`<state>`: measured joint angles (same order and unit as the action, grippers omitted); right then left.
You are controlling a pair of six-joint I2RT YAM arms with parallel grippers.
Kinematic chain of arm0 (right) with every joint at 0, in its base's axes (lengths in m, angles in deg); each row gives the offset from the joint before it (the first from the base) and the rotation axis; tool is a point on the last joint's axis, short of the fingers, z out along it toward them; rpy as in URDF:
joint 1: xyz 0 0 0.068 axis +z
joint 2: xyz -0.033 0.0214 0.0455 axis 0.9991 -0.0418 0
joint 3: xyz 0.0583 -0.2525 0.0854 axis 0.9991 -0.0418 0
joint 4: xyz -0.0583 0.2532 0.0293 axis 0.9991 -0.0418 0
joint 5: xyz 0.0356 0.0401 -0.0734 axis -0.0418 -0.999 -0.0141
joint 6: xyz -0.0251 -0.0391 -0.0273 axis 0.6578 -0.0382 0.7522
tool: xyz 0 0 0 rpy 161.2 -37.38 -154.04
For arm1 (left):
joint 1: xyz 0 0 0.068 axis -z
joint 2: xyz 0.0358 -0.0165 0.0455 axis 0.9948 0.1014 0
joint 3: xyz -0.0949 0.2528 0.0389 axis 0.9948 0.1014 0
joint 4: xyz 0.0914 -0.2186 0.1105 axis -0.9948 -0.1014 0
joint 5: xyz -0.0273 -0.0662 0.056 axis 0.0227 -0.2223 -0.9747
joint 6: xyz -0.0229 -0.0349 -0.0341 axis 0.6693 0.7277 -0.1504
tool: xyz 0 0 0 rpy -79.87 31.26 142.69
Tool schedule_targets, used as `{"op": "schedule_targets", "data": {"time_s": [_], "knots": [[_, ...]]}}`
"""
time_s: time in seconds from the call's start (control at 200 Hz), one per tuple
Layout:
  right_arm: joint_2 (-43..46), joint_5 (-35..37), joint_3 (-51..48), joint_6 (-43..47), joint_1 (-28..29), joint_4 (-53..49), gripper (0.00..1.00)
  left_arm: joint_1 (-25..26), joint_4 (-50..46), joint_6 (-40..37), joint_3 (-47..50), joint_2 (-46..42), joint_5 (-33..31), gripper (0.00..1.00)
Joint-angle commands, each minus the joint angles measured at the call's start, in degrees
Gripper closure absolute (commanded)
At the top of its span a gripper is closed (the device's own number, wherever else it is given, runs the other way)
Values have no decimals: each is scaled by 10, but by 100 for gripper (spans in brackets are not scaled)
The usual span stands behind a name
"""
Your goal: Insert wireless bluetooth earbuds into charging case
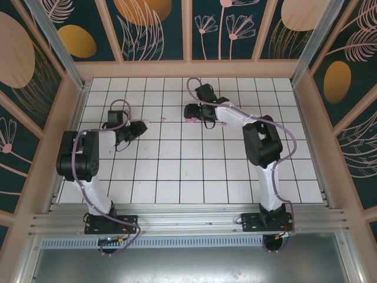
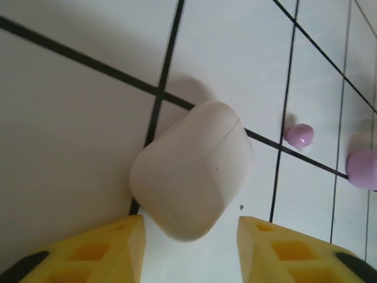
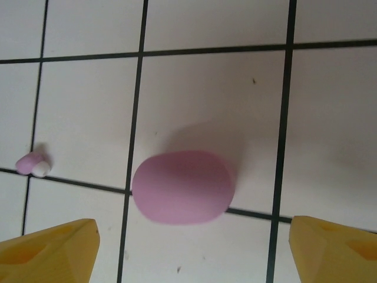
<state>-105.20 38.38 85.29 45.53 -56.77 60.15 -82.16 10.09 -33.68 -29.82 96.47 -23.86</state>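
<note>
A closed white charging case (image 2: 191, 171) lies on the tiled floor, its near corner reaching between the yellow fingertips of my open left gripper (image 2: 191, 237); I see no contact. In the top view this white case (image 1: 146, 123) sits at the left gripper's (image 1: 139, 127) tip. A tiny pink earbud (image 2: 299, 135) lies to its right, a speck (image 1: 163, 119) from above. My right gripper (image 3: 194, 250) stands open over a closed pink case (image 3: 181, 187), its fingers wide on either side. The pink earbud (image 3: 32, 164) with a white tip lies left of that case.
The pink case (image 2: 362, 170) shows at the left wrist view's right edge and under the right gripper (image 1: 189, 112) as a pink spot (image 1: 189, 119). White tiles with black grout (image 1: 194, 171) cover the floor. Patterned walls enclose it.
</note>
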Motion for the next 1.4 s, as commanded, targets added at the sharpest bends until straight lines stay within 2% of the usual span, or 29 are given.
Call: {"op": "schedule_targets", "data": {"time_s": [0.0, 0.115, 0.225, 0.485, 0.831, 1.116, 1.396], "knots": [[-31, 34, 51, 12, 19, -39, 13, -2, -53, -42, 2, -49, -52, 51], [-57, 50, 89, 20, 28, -58, 10, -2, -70, -65, 5, -87, -72, 42], [-79, 56, 116, 26, 33, -74, 9, -2, -81, -80, 11, -114, -77, 40], [-116, 104, 158, 40, 43, -112, 9, -1, -87, -95, 28, -152, -83, 40], [-134, 114, 175, 49, 49, -117, 10, -1, -80, -98, 44, -170, -72, 41], [-142, 87, 159, 70, 47, -110, 20, -2, -78, -98, 51, -185, -56, 42], [-139, 89, 162, 81, 44, -137, 43, -2, -73, -99, 58, -197, -50, 44]]}}
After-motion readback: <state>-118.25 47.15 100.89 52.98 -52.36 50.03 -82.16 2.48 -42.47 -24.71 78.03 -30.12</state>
